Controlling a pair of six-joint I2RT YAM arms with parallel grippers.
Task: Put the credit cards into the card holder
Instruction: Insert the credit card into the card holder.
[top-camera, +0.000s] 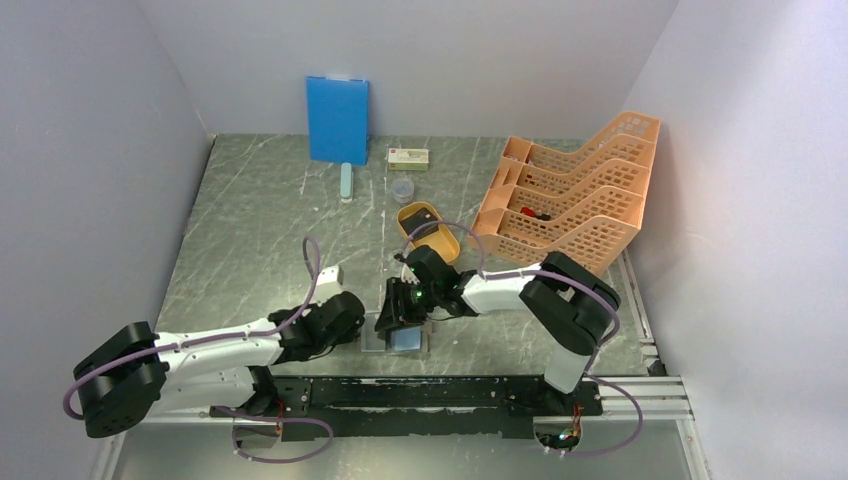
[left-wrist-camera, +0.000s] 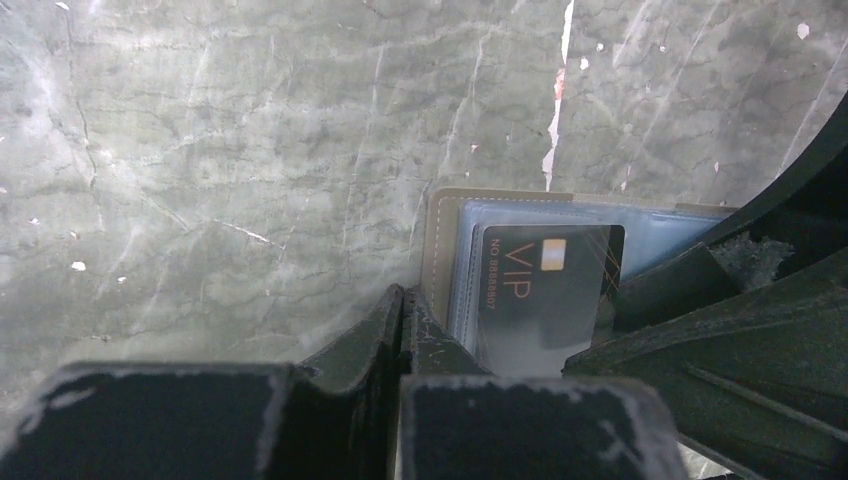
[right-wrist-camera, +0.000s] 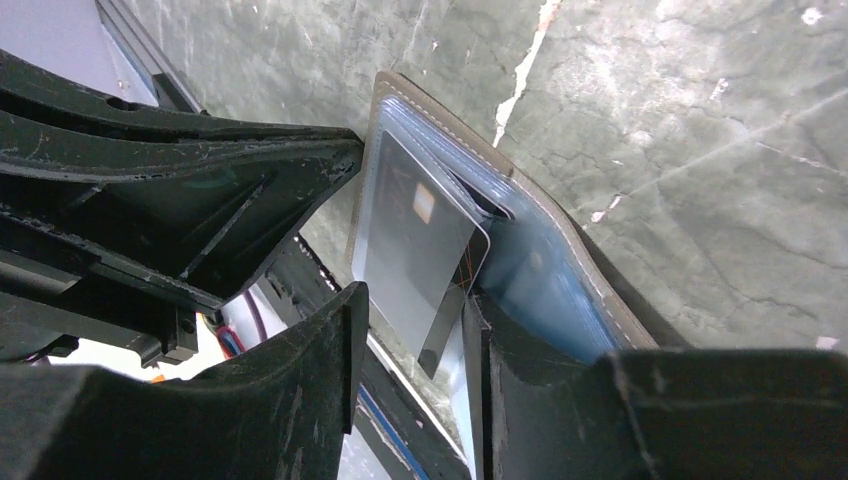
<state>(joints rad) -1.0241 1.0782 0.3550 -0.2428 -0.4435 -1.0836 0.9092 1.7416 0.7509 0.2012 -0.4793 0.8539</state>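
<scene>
Right wrist: credit card (right-wrist-camera: 420, 240), half in card holder (right-wrist-camera: 575, 280), sits inside open right hand (right-wrist-camera: 412, 300).

At upper centre of the grey marbled table (top-camera: 260, 220), a blue board (top-camera: 337, 119) leans on the back wall. Right of it lie a white-and-green box (top-camera: 408, 157) and a small clear cup (top-camera: 401, 188). An orange oval tray (top-camera: 446, 249) sits mid-frame, with an orange lattice rack (top-camera: 575, 195) at right.

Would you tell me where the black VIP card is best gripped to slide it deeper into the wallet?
Take the card by its free long side, sticking out of the wallet's clear pocket, pinching its flat faces. Come from the pocket's open side, across the card's width: its other long side looks tucked in, and it is too thin to hold by the edges.
</scene>
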